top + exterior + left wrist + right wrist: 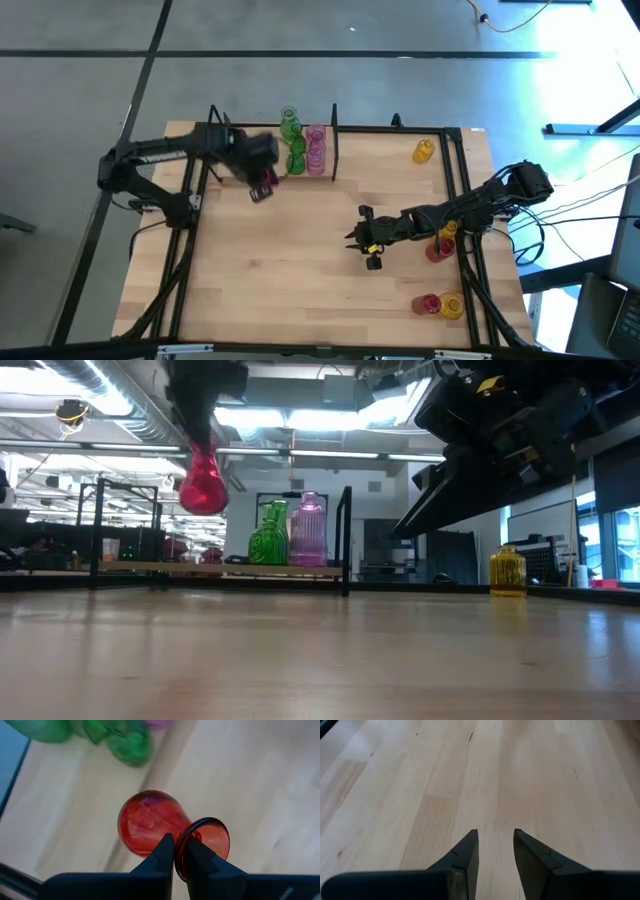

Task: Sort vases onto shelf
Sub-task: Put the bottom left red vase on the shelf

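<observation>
The left claw (179,851) pinches the neck of a red translucent bulb-shaped glass vase (150,827), held in the air above the light-wood counter (300,270), just beside the green and pink ribbed vases (304,146) standing on the black-framed shelf (334,140). The right claw (495,847), fingers slightly spread and holding nothing, hovers mid-counter, well apart from that shelf.

Held vase (264,184) above table (280,290), left of vases on shelf (325,178); loose vases right
</observation>
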